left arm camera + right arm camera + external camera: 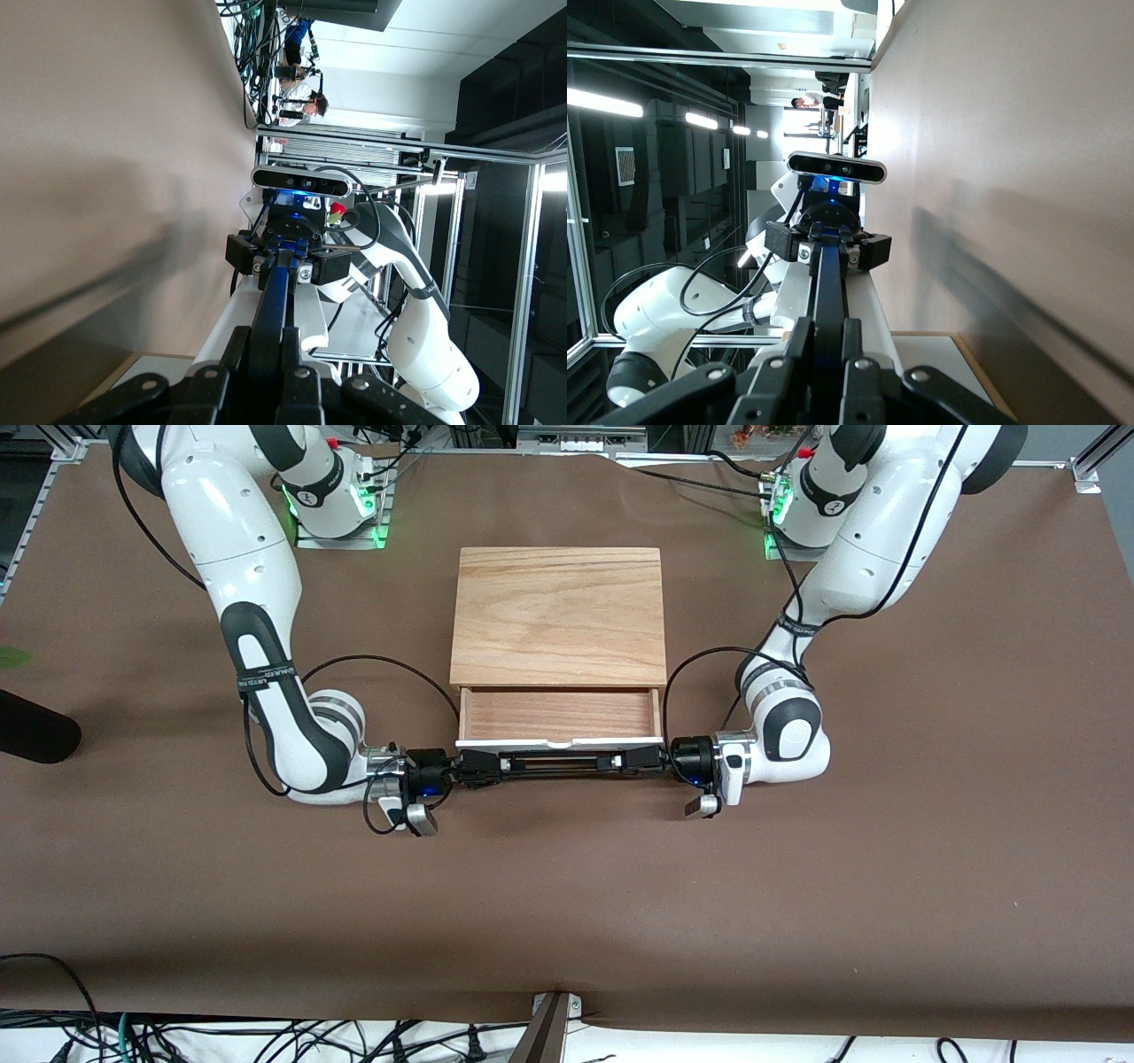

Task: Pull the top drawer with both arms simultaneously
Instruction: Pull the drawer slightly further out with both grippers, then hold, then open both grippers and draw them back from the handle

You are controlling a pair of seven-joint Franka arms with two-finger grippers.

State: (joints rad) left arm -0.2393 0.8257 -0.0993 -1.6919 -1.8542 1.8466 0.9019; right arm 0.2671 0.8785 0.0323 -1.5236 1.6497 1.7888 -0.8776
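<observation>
The drawer (560,716) sits partly out of the cabinet (558,615), w/ the left claw (640,760) and right claw (478,766) each clamped on one end of its handle (558,763), just off the front panel. Pull both straight away from the cabinet at equal speed, level w/ the worktop (567,895), so it doesn't skew or jam.

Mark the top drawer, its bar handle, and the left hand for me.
top drawer (558,715): front view, on the reddish-brown interior floor.
bar handle (558,763): front view, middle of the black bar between the two hands.
left hand (645,760): front view, at the fingertips shut on the handle's end.
</observation>
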